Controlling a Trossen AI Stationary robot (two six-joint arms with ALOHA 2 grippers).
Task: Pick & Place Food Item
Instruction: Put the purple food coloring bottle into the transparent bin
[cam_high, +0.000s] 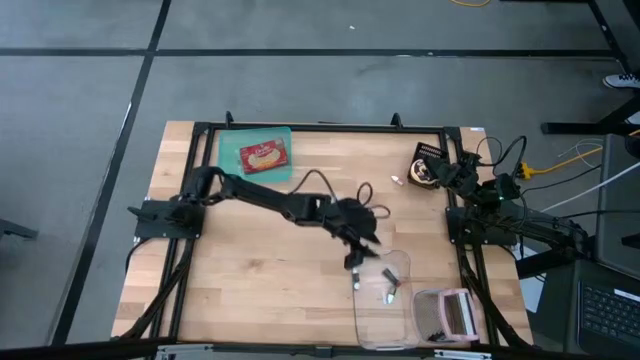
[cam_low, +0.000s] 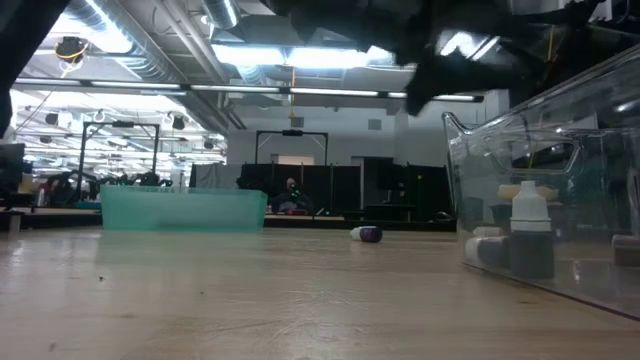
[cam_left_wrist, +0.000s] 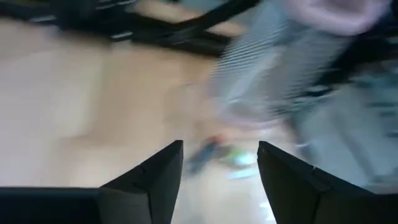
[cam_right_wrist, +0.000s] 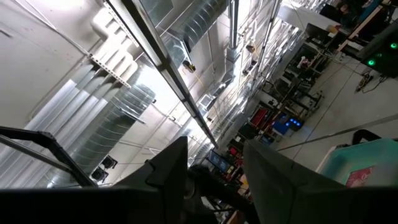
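Observation:
My left gripper (cam_high: 362, 258) (cam_left_wrist: 221, 146) hangs open and empty over the near right part of the table, at the far left corner of a clear plastic container (cam_high: 385, 305) (cam_low: 545, 200). A small white and dark bottle stands on the container's floor. In the left wrist view a small blurred red and green thing (cam_left_wrist: 217, 154) lies on the surface below the gap between the fingers. A red and yellow food packet (cam_high: 264, 156) lies in a teal bin (cam_high: 255, 155) (cam_low: 183, 208) at the far left. My right gripper (cam_right_wrist: 214, 155) waits open, folded back at the right edge, pointing up.
A small purple thing (cam_high: 397, 181) (cam_low: 367, 234) lies on the bare wood near the far right. A pink striped object (cam_high: 450, 315) sits beside the clear container at the near right corner. The black frame (cam_high: 300, 128) rims the table. Bare wood (cam_high: 260, 280) spreads across the near left.

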